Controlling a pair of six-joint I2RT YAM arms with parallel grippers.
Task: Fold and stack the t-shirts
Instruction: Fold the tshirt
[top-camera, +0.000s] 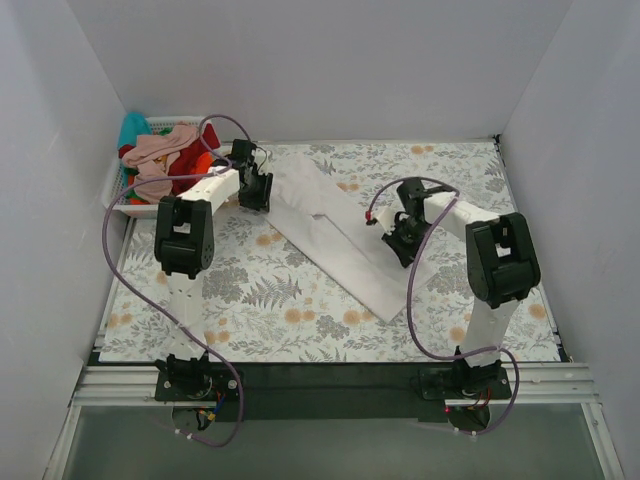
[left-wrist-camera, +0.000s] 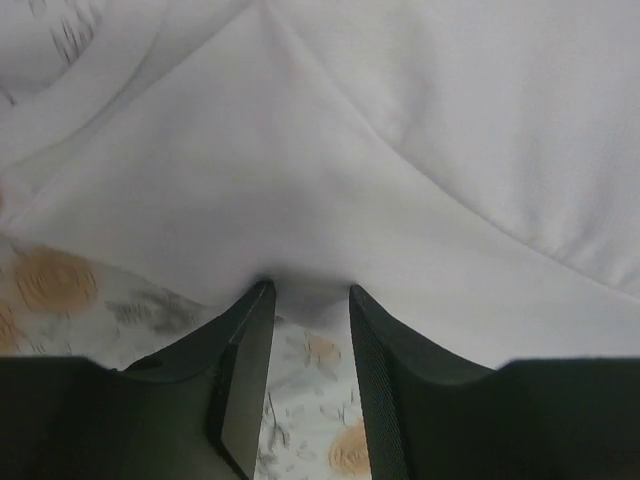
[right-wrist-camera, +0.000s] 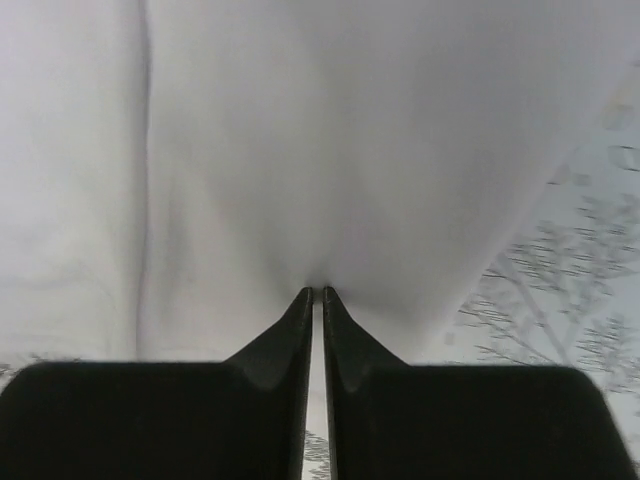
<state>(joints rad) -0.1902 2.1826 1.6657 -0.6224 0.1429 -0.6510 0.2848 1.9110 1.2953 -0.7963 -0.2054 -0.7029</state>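
A large white t-shirt (top-camera: 330, 235), folded into a long strip, lies diagonally across the floral table. My left gripper (top-camera: 260, 193) is at its far left end. In the left wrist view the gripper (left-wrist-camera: 310, 290) is open, its fingertips at the shirt's (left-wrist-camera: 330, 170) edge with tablecloth showing between them. My right gripper (top-camera: 402, 245) is at the strip's right edge. In the right wrist view it (right-wrist-camera: 317, 292) is shut, pinching the white cloth (right-wrist-camera: 330, 150), which puckers at the tips. Pink (top-camera: 160, 150), dark red (top-camera: 207, 135) and teal (top-camera: 132, 125) shirts are piled in the basket.
The white lattice basket (top-camera: 121, 205) stands at the far left corner against the wall. The floral tablecloth (top-camera: 250, 290) covers the table. White walls close in the left, back and right sides. Purple cables loop off both arms.
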